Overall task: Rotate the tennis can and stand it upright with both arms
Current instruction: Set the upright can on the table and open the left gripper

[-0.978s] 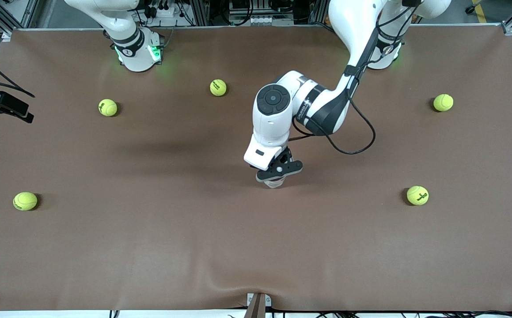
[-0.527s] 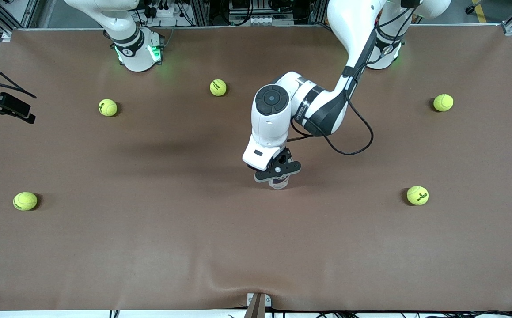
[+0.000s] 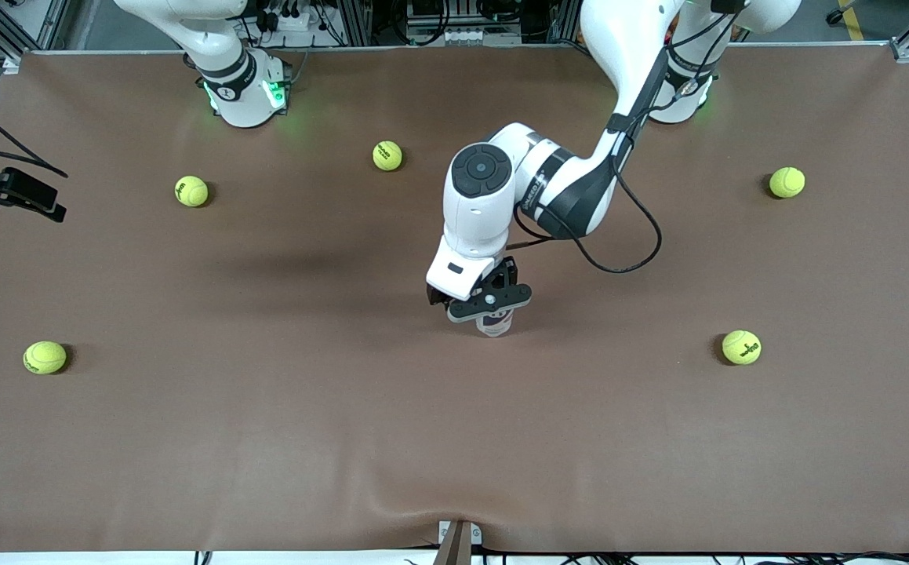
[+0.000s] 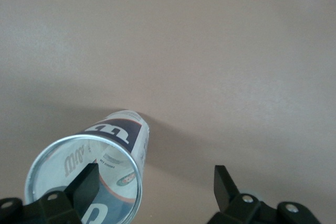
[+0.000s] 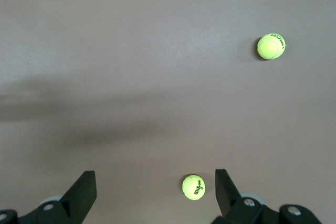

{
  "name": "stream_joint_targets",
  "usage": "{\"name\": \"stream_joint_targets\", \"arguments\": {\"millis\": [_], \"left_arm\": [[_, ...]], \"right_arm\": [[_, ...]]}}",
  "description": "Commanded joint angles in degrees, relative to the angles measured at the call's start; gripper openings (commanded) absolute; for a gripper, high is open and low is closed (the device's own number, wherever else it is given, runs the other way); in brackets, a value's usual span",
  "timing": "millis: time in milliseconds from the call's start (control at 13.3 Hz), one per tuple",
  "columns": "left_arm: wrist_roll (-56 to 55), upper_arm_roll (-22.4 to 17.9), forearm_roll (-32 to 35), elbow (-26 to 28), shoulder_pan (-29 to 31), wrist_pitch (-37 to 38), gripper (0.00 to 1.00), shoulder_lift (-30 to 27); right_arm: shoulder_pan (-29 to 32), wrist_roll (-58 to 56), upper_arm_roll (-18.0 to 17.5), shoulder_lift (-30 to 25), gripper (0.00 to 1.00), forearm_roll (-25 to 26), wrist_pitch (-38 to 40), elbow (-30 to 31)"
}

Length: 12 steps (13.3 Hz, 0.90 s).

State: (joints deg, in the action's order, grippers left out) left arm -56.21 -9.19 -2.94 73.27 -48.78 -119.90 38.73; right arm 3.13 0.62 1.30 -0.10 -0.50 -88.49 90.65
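The tennis can [image 3: 494, 324] stands upright near the middle of the brown table, mostly hidden under my left gripper [image 3: 490, 301]. In the left wrist view I look down into the tennis can [image 4: 113, 145], with its metal rim and its white and navy label. My left gripper [image 4: 155, 182] is open above it. One finger [image 4: 86, 184] hangs over the can's mouth and the other stands well off to the side. My right gripper [image 3: 11, 195] waits over the right arm's end of the table. In its wrist view the right gripper [image 5: 155, 187] is open and holds nothing.
Several yellow-green tennis balls lie scattered on the table: one [image 3: 387, 155] near the bases, one [image 3: 191, 191] toward the right arm's end, one [image 3: 741, 347] toward the left arm's end. A black cable [image 3: 627, 251] loops from the left arm.
My left gripper has opened and let go of the tennis can, then lifted a little toward the bases. The can stays standing. The right gripper has barely shifted.
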Motion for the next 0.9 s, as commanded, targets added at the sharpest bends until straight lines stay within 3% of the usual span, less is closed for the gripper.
{"name": "stream_joint_targets", "arguments": {"millis": [0,452,828], "left_arm": [[-1.1,-0.5,0.9,0.1,0.0,1.9,1.0,-2.7],[0.7,-0.8,1.5,0.2,1.7,6.2,1.0,-7.5],[19.0,-0.3,0.8,0.3,11.0,13.6,1.0,-12.2]], "right_arm": [[-0.5,0.8,0.2,0.5,1.0,-0.5,0.9,-1.3],[-0.5,0.8,0.2,0.5,1.0,-0.5,0.9,-1.3],[-0.5,0.8,0.2,0.6,1.0,-0.5,0.9,-1.3]]}}
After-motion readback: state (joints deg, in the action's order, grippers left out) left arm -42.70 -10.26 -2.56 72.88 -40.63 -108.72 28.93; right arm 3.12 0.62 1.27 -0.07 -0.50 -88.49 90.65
